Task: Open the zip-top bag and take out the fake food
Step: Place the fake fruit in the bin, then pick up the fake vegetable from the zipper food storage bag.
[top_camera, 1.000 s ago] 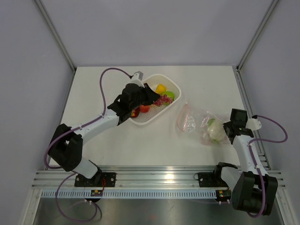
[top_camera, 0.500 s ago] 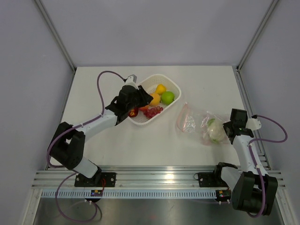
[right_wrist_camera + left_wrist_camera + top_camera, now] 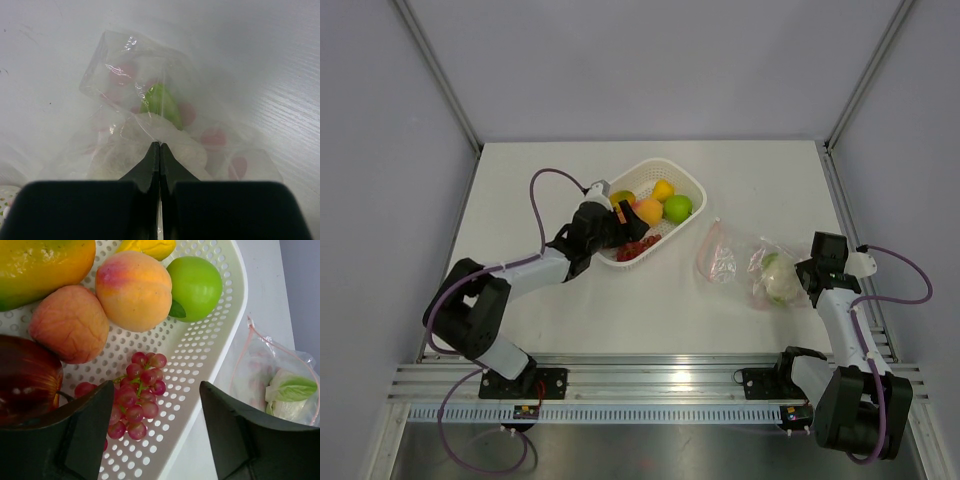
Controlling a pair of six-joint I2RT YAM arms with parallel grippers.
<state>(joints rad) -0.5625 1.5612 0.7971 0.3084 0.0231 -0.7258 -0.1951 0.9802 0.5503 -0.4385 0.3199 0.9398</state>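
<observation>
I see the zip-top bag (image 3: 740,262) lying crosswise, zip end toward the basket (image 3: 220,340), my right gripper (image 3: 159,145) clamped on its film, plain only by wrist camera, my left gripper (image 3: 156,388) spread over grapes (image 3: 140,400).

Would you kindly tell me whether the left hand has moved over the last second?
Yes. The left hand has drawn back from over the middle of the white basket toward its near-left rim, and now stands open by the grapes.
</observation>
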